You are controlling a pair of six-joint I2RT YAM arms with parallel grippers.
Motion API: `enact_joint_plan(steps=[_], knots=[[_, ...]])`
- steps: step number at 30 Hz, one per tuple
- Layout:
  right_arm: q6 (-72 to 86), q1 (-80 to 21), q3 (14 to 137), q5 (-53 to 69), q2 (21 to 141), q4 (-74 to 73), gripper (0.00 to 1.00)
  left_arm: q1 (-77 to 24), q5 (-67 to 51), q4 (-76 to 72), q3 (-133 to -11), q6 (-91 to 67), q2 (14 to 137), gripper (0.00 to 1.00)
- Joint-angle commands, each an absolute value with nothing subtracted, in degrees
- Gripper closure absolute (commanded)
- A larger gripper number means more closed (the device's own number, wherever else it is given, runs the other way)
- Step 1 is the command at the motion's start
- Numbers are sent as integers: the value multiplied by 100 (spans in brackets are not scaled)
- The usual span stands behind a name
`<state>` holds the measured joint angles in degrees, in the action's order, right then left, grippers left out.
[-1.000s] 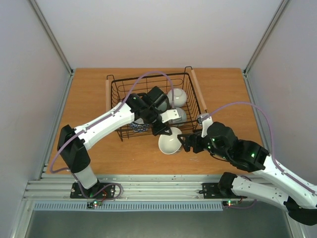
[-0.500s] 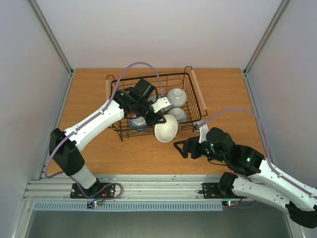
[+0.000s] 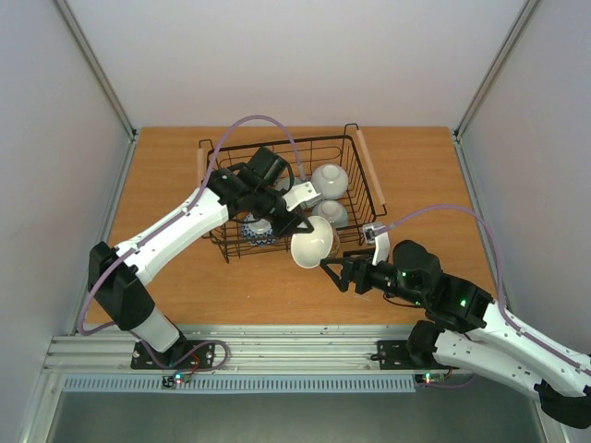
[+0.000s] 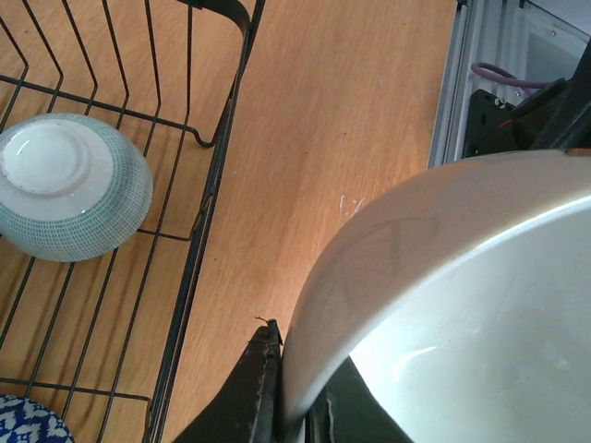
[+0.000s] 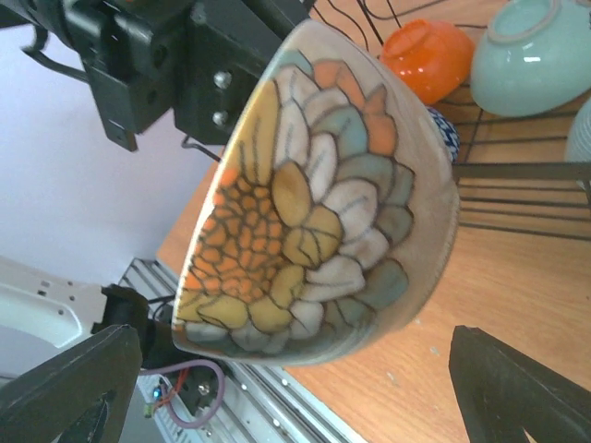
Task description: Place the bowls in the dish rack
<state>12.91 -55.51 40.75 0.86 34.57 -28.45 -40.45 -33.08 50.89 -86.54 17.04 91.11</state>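
My left gripper (image 3: 301, 228) is shut on the rim of a cream-beige bowl (image 3: 312, 243) and holds it tilted in the air at the near right corner of the black wire dish rack (image 3: 277, 140). In the left wrist view the fingers (image 4: 261, 388) pinch the bowl's wall (image 4: 434, 305). In the right wrist view the bowl (image 5: 314, 194) shows a yellow, orange and grey-green petal pattern. My right gripper (image 3: 334, 270) is open and empty, just near-right of the bowl, not touching it; it also shows in its own view (image 5: 295, 383).
Two pale mint bowls (image 3: 330, 180) (image 3: 331, 212) and a blue-and-white bowl (image 3: 259, 231) lie in the rack; an orange bowl (image 5: 427, 57) shows in the right wrist view. A mint bowl (image 4: 69, 185) lies upside down behind the rack's wires (image 4: 208, 231). Wooden handles (image 3: 369, 171) flank the rack.
One second ago both grippers were at the bowl. The right gripper has stayed open and moved only a little; the left gripper has carried the bowl up toward the rack's corner.
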Motion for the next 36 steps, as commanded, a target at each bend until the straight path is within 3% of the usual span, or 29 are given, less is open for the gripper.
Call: enact_joint_plan(steps=[1,15,21,27,32,36], knots=[[1232,-5563,4036,18,3478,-2374,7,-4039,-3731,4659,-8653,1587,8889,100],[1205,-5563,3997,-403,3751,-2189,8,-4036,-4167,4828,-8804,1582,8841,100],[1203,-5563,3965,-430,3769,-2066,19,-4034,-4357,4787,-8722,1569,8852,100],[1241,-5563,3980,-579,3824,-2069,53,-4037,-4620,4798,-8728,1530,8884,100],[1136,-5555,4035,-654,3802,-2039,97,-4038,-4678,4815,-8728,1530,8876,100],[936,-5562,4168,-743,3805,-2125,99,-4039,-4641,4799,-8719,1525,8880,99]])
